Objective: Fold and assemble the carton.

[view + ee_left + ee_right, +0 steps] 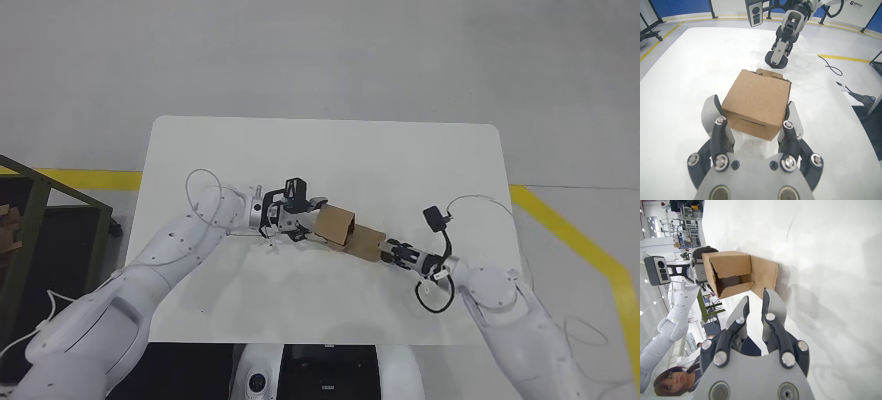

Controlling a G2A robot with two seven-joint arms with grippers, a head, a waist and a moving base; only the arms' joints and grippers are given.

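Mid-frame, the left hand [753, 100] clamps the carton [761, 89] above the counter [677, 75]. The right hand [756, 294], barely open, empty, sits beside its flaps.

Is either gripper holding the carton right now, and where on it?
The left gripper clamps the carton by its two side walls at the end nearest it. The right gripper holds nothing, close to the far flaps.

I'm getting bright, even overhead light across the white rectangular table [330, 150], with no harsh glare on it. The brown cardboard carton [756, 106] throws only a soft, pale shadow just beside its open end. Past the carton, the wrist views bow straight lines near their edges.
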